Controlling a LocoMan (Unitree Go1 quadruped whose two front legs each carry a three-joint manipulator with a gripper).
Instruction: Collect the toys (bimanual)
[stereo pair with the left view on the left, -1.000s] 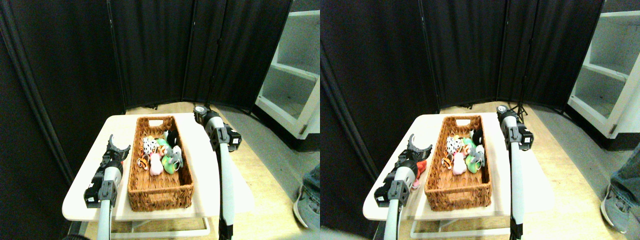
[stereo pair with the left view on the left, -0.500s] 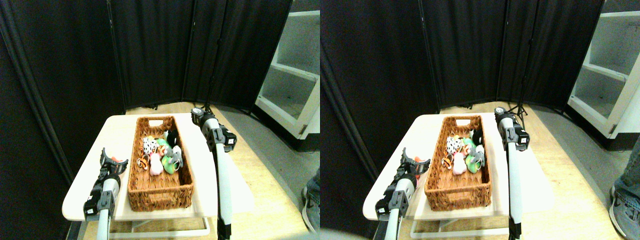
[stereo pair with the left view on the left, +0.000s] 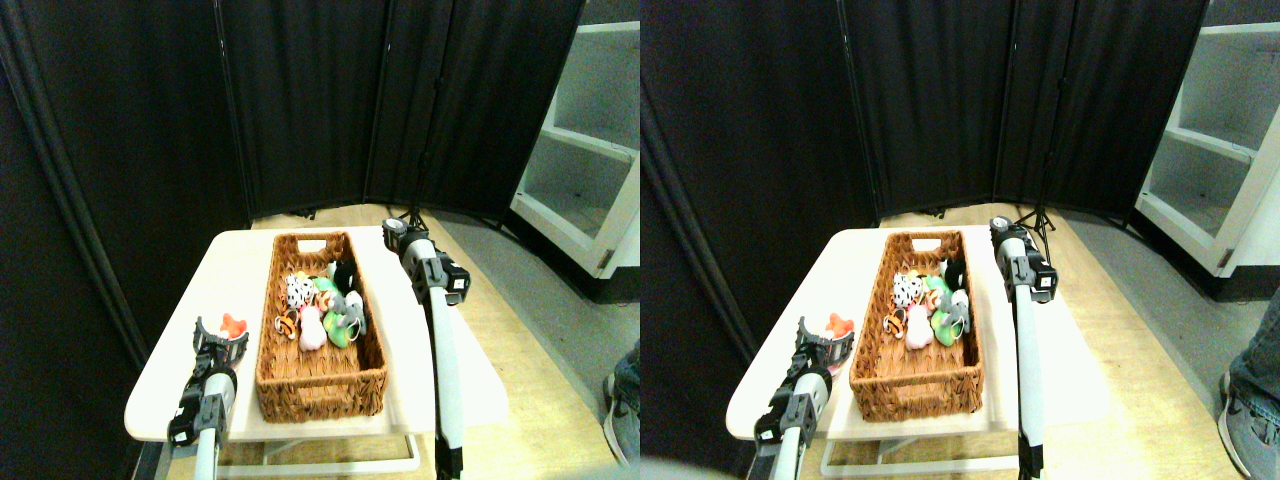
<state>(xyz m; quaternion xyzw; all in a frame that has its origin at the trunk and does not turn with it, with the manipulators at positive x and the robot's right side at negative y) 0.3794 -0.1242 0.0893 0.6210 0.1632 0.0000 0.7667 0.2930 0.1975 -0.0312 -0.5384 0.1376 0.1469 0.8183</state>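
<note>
Stereo pair view: left gripper (stereo pair with the left view on the left: 221, 335) spread wide, empty, just short of small orange soft toy (stereo pair with the left view on the left: 232, 324) on pale table (stereo pair with the left view on the left: 180, 375). Other toys inside long brown wicker basket (stereo pair with the left view on the left: 320, 380). Right gripper (stereo pair with the left view on the left: 393, 229): cannot tell.

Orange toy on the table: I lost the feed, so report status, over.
Left gripper open, just short of orange toy. Toy on table, outside basket. Right gripper idle beside basket. Path clear.
</note>
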